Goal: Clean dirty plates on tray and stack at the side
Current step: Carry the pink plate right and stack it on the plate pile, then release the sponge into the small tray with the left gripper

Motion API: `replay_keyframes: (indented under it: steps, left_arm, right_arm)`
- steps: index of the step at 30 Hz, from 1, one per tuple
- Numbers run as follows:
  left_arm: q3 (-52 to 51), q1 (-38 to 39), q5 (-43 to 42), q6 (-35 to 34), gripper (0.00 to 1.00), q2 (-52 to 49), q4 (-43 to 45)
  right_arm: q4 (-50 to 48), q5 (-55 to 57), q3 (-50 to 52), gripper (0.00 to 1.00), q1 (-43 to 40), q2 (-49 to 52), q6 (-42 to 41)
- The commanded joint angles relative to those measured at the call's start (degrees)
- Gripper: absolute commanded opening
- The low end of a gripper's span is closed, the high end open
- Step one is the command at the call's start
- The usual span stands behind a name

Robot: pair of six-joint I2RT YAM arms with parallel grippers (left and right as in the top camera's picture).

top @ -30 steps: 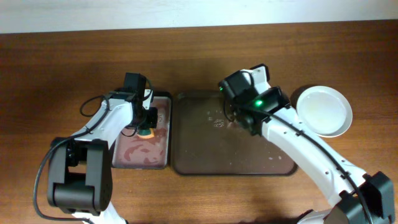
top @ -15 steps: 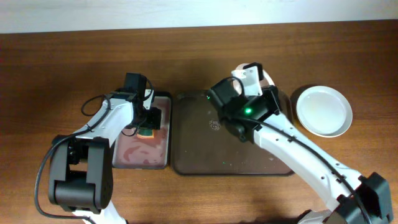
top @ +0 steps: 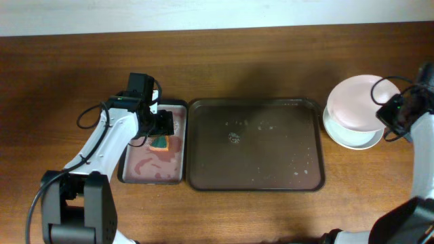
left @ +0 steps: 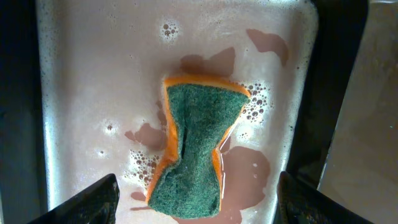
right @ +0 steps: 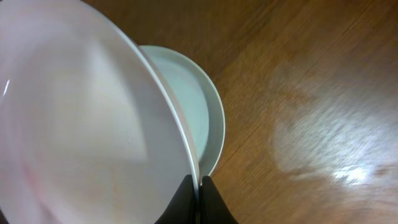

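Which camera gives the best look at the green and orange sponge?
The left wrist view: the green-topped, orange-edged sponge fills the centre, lying in pinkish soapy water. The overhead view shows only a small, partly hidden bit of it. The right wrist view misses it.

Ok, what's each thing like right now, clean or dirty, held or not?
pink plate: wiped clean, tilted, held by its rim.
bottom plate: clean, lying flat.
dark tray: no plates, wet spots.
sponge: lying in pinkish soapy water.
left end effector: open above sponge.
right end effector: shut on pink plate.
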State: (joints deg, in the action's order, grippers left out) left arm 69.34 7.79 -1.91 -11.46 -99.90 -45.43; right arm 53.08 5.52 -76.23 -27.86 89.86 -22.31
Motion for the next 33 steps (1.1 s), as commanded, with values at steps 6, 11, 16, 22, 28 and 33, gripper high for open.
replay_keyframes:
  steps: [6, 11, 16, 22, 28, 33]
  left_arm:
    - [0.57, -0.35, 0.13, -2.03, 0.80, 1.33, -0.50]
    - [0.57, -1.40, 1.90, -2.03, 0.82, 5.86, -0.48]
    - [0.55, -3.87, 1.92, -2.60, 0.92, 7.02, -0.79]
    - [0.55, -6.67, 1.53, -4.74, 1.00, 7.04, -13.46]
    - [-2.01, -6.73, 1.68, -4.31, 1.00, 11.08, -20.35]
    - [-16.90, -6.73, 1.49, -4.33, 1.00, 37.09, -7.17]
  right_arm:
    - [-2.56, -6.01, -0.92, 0.10, -4.04, 10.27, -0.48]
    - [-4.90, -28.94, -0.94, 0.57, -3.19, 10.25, 10.58]
    - [3.93, -30.91, -0.94, 0.64, 9.40, 10.25, 20.61]
    - [13.84, -21.00, -0.94, 0.99, 20.37, 8.66, 19.89]
    - [16.52, -15.45, 1.38, 0.99, 23.37, -3.48, 18.43]
    - [6.95, -13.49, 11.52, 0.99, 23.41, -27.26, 18.47]
